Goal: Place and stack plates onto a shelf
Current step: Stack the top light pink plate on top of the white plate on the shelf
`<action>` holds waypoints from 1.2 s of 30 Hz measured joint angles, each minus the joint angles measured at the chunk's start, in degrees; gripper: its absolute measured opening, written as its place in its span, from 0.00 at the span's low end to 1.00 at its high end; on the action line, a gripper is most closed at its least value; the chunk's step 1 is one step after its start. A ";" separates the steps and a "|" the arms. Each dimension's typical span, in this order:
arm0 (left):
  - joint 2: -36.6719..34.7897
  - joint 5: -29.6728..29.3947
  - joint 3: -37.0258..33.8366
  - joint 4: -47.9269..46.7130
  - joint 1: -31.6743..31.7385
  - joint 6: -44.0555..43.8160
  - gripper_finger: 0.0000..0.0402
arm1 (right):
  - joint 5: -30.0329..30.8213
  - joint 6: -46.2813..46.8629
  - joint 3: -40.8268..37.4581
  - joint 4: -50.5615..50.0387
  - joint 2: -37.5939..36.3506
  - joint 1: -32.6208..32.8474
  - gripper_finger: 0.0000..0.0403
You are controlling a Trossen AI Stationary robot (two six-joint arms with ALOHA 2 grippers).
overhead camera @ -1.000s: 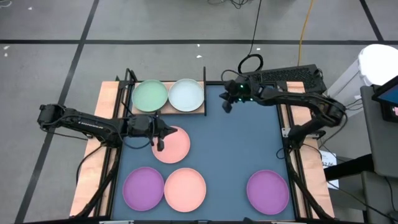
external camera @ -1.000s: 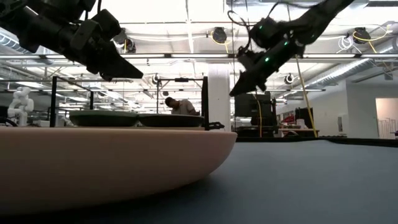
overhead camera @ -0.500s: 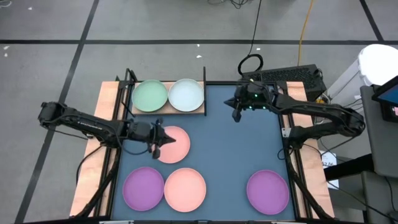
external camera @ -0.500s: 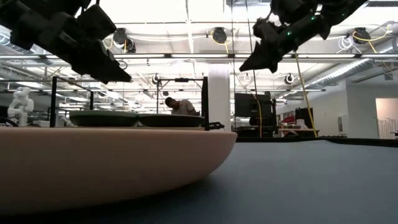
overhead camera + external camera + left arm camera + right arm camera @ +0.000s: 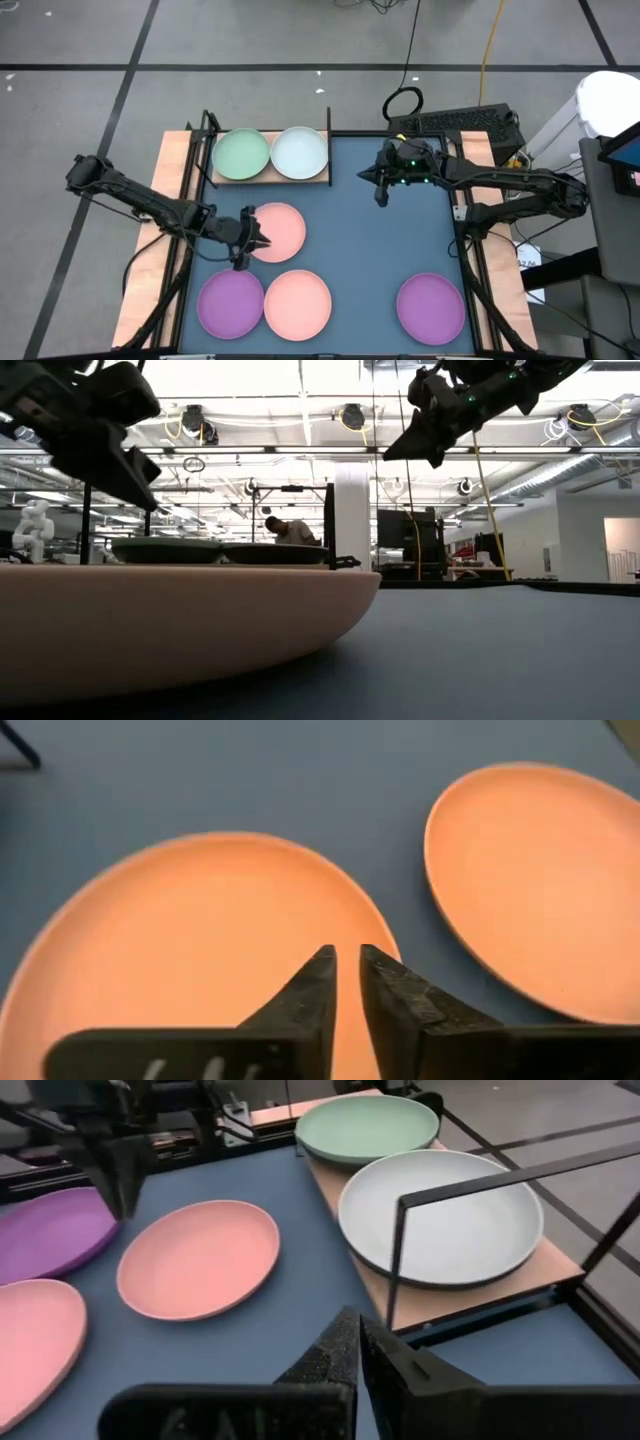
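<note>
Left gripper (image 5: pixel 246 243) hovers slightly open at the upper pink plate's (image 5: pixel 280 232) edge, so unless it opens wider it'll just shove the plate into the other pink plate (image 5: pixel 297 304); right gripper (image 5: pixel 381 190), fingers together, idles by the shelf (image 5: pixel 318 176).

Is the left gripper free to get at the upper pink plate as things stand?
Probably yes: the left gripper hangs at the left edge of the pink plate, fingers nearly shut, with nothing lying on or over that plate.

Even overhead light, soft shadows on mat (image 5: pixel 370 250). Low view backlit by bright ceiling lamps; arms silhouetted, near pink plate (image 5: pixel 180 625) blurred. Wrist views sharp.
</note>
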 joint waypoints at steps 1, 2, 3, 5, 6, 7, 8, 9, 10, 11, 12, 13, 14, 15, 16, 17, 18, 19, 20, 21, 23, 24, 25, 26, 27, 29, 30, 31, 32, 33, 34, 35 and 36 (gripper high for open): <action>0.00 -0.58 0.00 -0.61 -0.74 -0.88 0.16 | -0.02 0.57 0.00 0.23 0.00 0.38 0.00; 0.00 -1.07 0.00 -0.97 -1.45 -1.65 0.18 | -0.06 1.22 0.00 0.44 -0.15 0.78 0.00; 0.00 -1.56 0.00 -1.02 -2.16 -2.07 0.20 | -0.40 1.90 0.00 0.42 -0.40 1.16 0.00; 0.00 -2.40 0.00 -0.93 -3.62 -2.57 0.23 | -2.21 3.48 0.00 0.93 -0.85 1.92 0.00; 0.02 -3.00 0.00 -0.95 -4.34 -2.72 0.24 | -3.11 4.38 0.00 1.01 -1.10 2.32 0.00; 0.26 -3.43 0.00 -0.89 -5.03 -2.79 0.25 | -3.78 5.47 0.00 1.03 -1.33 2.86 0.00; 0.71 -3.68 0.00 -0.61 -5.64 -2.77 0.25 | -4.49 6.61 0.00 1.09 -1.66 3.43 0.00; 1.21 -3.70 0.00 -0.51 -6.12 -2.93 0.25 | -4.61 7.60 0.00 1.12 -2.02 4.14 0.00; 1.61 -3.68 0.00 -0.50 -6.66 -3.53 0.26 | -4.63 8.17 0.00 1.25 -2.30 4.88 0.00; 2.15 -3.70 0.00 0.13 -7.10 -3.97 0.26 | -4.61 8.30 0.00 1.38 -2.58 5.63 0.00; 2.93 -3.72 0.02 1.24 -7.46 -4.29 0.26 | -4.56 8.30 0.00 1.18 -2.90 6.30 0.00; 3.80 -3.72 0.04 1.86 -7.82 -4.32 0.26 | -4.54 8.51 0.00 0.80 -3.04 6.92 0.00; 4.56 -3.71 0.04 2.02 -8.11 -4.29 0.26 | -4.54 9.01 0.00 0.77 -3.08 7.57 0.00; 5.30 -3.72 0.04 2.18 -8.42 -4.13 0.26 | -4.51 9.79 0.00 0.79 -3.08 8.38 0.00; 6.05 -3.75 0.04 2.77 -8.64 -3.88 0.26 | -4.50 10.66 0.00 0.61 -3.08 9.18 0.00; 7.01 -3.72 0.04 3.54 -8.94 -3.55 0.26 | -4.43 11.56 0.00 0.32 -3.08 10.10 0.00; 7.94 -3.61 0.04 3.77 -9.27 -3.14 0.26 | -4.40 12.46 0.00 -0.07 -3.08 11.21 0.00; 8.79 -3.47 0.04 3.48 -9.70 -2.66 0.26 | -4.40 13.35 0.00 -0.55 -3.08 12.51 0.00; 9.67 -3.44 0.04 3.34 -10.20 -2.36 0.26 | -4.37 14.15 0.00 -1.14 -3.08 13.83 0.00; 10.59 -3.43 0.04 3.49 -10.59 -2.07 0.26 | -4.27 14.76 0.00 -1.88 -3.08 15.24 0.00; 12.41 -3.69 0.04 3.52 -11.35 -1.58 0.26 | -3.58 15.14 0.00 -2.94 -3.06 18.12 0.00; 13.19 -4.44 0.04 3.49 -11.68 -1.49 0.26 | -2.69 15.14 0.00 -3.17 -3.06 19.44 0.00; 13.94 -5.15 0.04 3.53 -11.92 -1.49 0.26 | -2.25 15.14 0.00 -3.19 -3.06 20.54 0.00; 14.63 -5.53 0.04 3.60 -12.04 -1.44 0.26 | -1.34 15.14 0.00 -3.06 -3.06 21.48 0.00; 15.23 -5.90 0.04 3.52 -12.25 -1.34 0.26 | -1.15 15.12 0.00 -2.85 -3.06 22.04 0.00; 16.00 -6.26 0.04 3.51 -12.44 -1.30 0.26 | -1.06 14.93 0.00 -2.59 -3.06 22.64 0.00; 16.22 -6.31 0.04 3.58 -12.50 -1.16 0.26 | -1.05 14.84 0.00 -2.61 -3.06 22.75 0.00; 16.26 -6.64 0.04 3.54 -12.48 -0.84 0.26 | -1.03 14.61 0.00 -2.61 -3.06 22.78 0.00; 16.26 -7.14 0.04 3.66 -12.48 -0.67 0.26 | -1.02 14.51 0.00 -2.61 -3.06 22.78 0.00; 16.26 -7.58 0.04 3.96 -12.48 -0.21 0.26 | -1.02 14.47 0.00 -2.61 -3.06 22.78 0.00; 16.26 -8.13 0.04 4.35 -12.48 0.37 0.26 | -1.00 14.35 0.00 -2.61 -3.06 22.78 0.00; 16.26 -8.67 0.04 4.72 -12.48 1.06 0.26 | -1.00 14.08 0.00 -2.62 -3.06 22.78 0.00; 16.26 -9.11 0.04 5.10 -12.48 1.70 0.26 | -0.92 13.86 0.00 -2.63 -3.06 22.74 0.00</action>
